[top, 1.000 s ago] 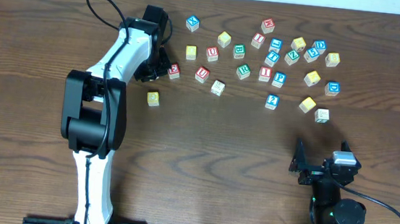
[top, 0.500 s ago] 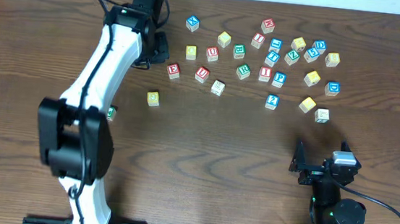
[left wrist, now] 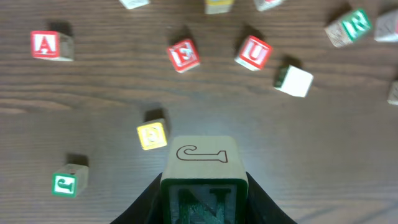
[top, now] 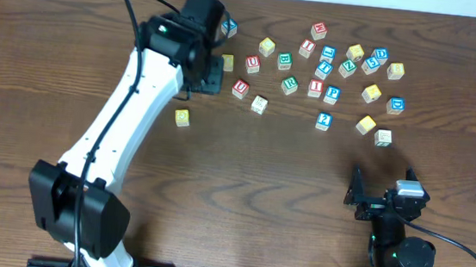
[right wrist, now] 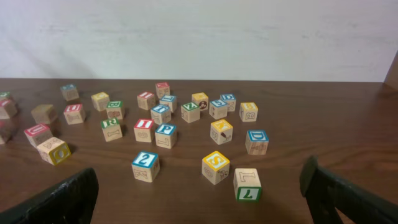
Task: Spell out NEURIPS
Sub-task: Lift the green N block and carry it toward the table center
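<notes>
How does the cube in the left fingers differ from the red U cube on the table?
The N cube has green lettering; the U cube has red. The N cube is clamped by the left gripper; the U cube lies free on the table. Both are small wooden letter cubes.

Green N cube (left wrist: 200, 177) in the left gripper (left wrist: 202, 202); ahead of it, red A cube (left wrist: 48, 45) far left, red U cube (left wrist: 254, 52) right; ahead of the right gripper (right wrist: 199, 199), green cube nearest, blue 2 cube, P cube (right wrist: 165, 134) and D cube (right wrist: 256, 140) beyond.
</notes>
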